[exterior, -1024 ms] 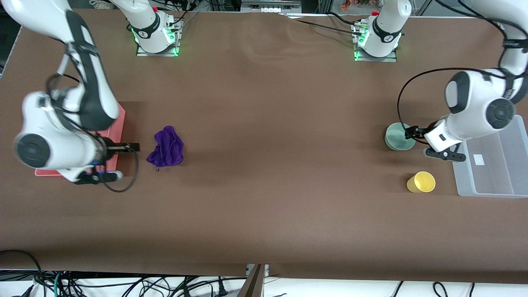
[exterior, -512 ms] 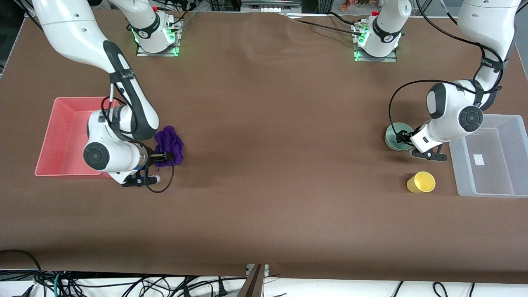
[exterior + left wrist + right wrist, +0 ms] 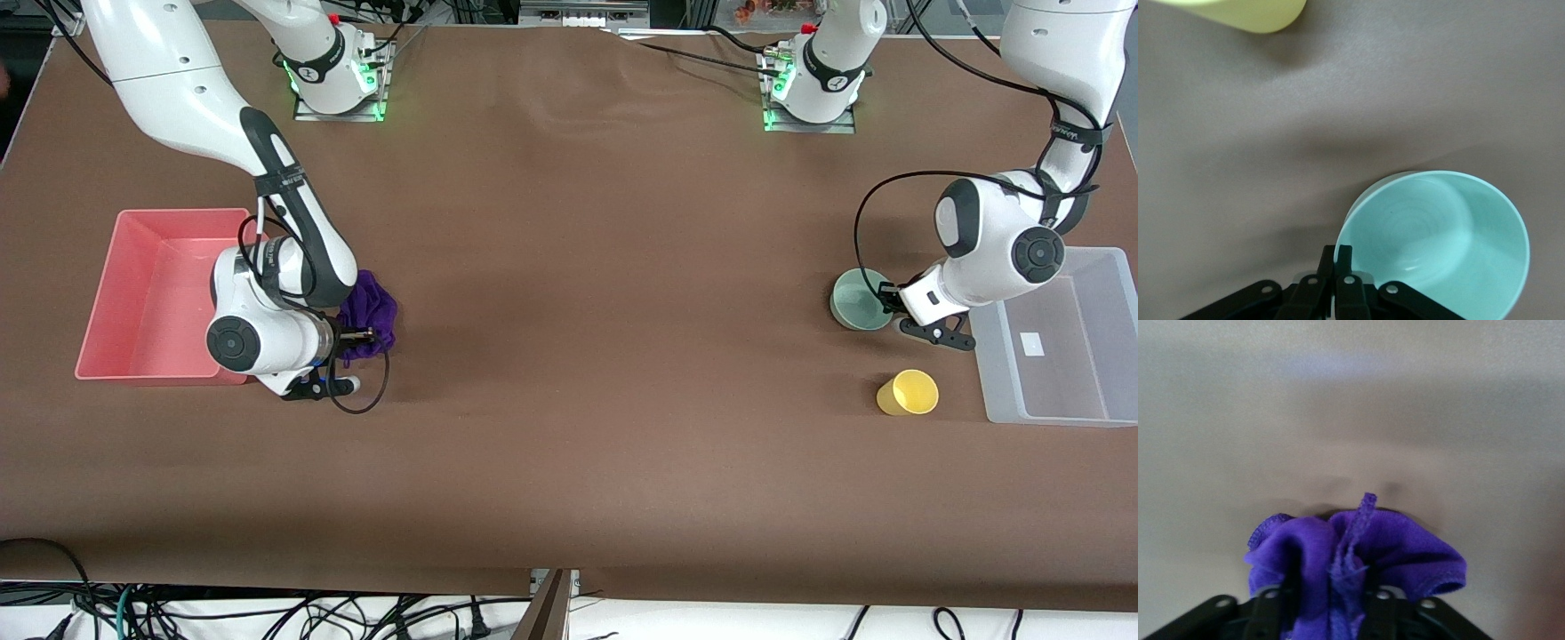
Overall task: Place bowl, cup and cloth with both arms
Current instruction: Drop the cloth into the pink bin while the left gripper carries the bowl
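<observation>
left gripper (image 3: 1336, 267) down at the rim of the bowl (image 3: 858, 300), jaws pinched tight on the thin wall at the side toward the clear bin (image 3: 1058, 351), so a firm hold on the bowl by its edge. bowl upright on the surface (image 3: 605, 356), just beside that clear bin at the left arm's end, with the cup (image 3: 908, 393) nearer the front camera and apart from it, untouched. likely next: lift straight up and carry the short way sideways over the bin wall; thin-rim pinch could let the bowl swing or tip. right gripper (image 3: 1331, 597) low over the cloth (image 3: 369, 316), fingers partway closed with purple fabric bunched between them; looks like a grip on the cloth, though how secure is hard to tell. cloth on the surface just beside the pink tray (image 3: 147, 293) at the right arm's end, tray lying on the side of the cloth toward that end, so a short carry across the tray wall. loose folds hanging outside the fingers, possible drag on the tray edge.
</observation>
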You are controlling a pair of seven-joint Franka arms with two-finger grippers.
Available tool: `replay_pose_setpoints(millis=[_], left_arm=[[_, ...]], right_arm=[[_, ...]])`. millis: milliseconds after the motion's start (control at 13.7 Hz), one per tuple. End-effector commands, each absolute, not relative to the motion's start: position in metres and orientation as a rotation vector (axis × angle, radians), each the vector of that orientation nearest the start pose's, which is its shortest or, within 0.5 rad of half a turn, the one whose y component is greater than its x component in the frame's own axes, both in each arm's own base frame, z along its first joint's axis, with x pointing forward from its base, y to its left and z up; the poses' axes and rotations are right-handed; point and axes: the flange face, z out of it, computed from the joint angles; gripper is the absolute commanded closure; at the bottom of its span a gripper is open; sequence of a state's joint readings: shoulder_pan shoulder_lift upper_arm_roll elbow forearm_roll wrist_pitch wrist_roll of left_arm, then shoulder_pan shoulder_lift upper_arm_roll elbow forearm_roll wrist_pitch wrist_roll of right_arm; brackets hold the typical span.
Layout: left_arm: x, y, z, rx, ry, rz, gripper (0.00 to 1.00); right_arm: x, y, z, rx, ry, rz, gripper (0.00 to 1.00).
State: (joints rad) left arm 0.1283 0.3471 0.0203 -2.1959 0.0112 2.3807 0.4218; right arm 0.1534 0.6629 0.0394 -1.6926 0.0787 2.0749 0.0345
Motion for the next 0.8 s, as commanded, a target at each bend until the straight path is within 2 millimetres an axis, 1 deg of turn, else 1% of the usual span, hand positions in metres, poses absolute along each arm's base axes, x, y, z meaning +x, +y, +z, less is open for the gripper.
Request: replay_pose_setpoints(millis=[0, 73, 146, 220, 293, 366, 439, 512, 585, 659, 732], left_arm=[[0.547, 0.083, 0.270, -3.123, 0.523, 0.345, 1.00], [0.553, 0.086, 0.294, -3.127, 0.535, 0.412, 1.00], [0.560, 0.089, 0.315, -3.129, 0.559, 0.466, 1.00], [0.567, 0.094, 0.336, -3.129, 0.575, 0.505, 1.00], [0.574, 0.099, 0.356, -3.129, 0.588, 0.522, 1.00], [0.578, 0.115, 0.373, -3.099, 0.607, 0.524, 1.00], [0.581, 0.136, 0.385, -3.035, 0.651, 0.517, 1.00], [0.583, 0.161, 0.395, -2.998, 0.670, 0.489, 1.00], [0.586, 0.192, 0.398, -2.981, 0.678, 0.458, 1.00], [0.591, 0.217, 0.396, -2.957, 0.738, 0.431, 1.00], [0.594, 0.245, 0.392, -2.946, 0.789, 0.408, 1.00]], right_arm=[[0.639, 0.119, 0.222, -3.042, -0.167, 0.386, 1.00], [0.645, 0.113, 0.240, -3.049, -0.169, 0.392, 1.00], [0.651, 0.113, 0.261, -3.048, -0.174, 0.419, 1.00], [0.659, 0.105, 0.288, -3.049, -0.166, 0.458, 1.00], [0.667, 0.089, 0.321, -3.054, -0.162, 0.491, 1.00], [0.669, 0.072, 0.345, -3.046, -0.201, 0.560, 1.00], [0.672, 0.049, 0.373, -3.042, -0.219, 0.600, 1.00], [0.672, 0.025, 0.396, -3.042, -0.240, 0.632, 1.00], [0.669, 0.000, 0.411, -3.033, -0.279, 0.660, 1.00], [0.667, -0.029, 0.423, -3.033, -0.330, 0.669, 1.00], [0.665, -0.054, 0.428, -3.032, -0.401, 0.678, 1.00]])
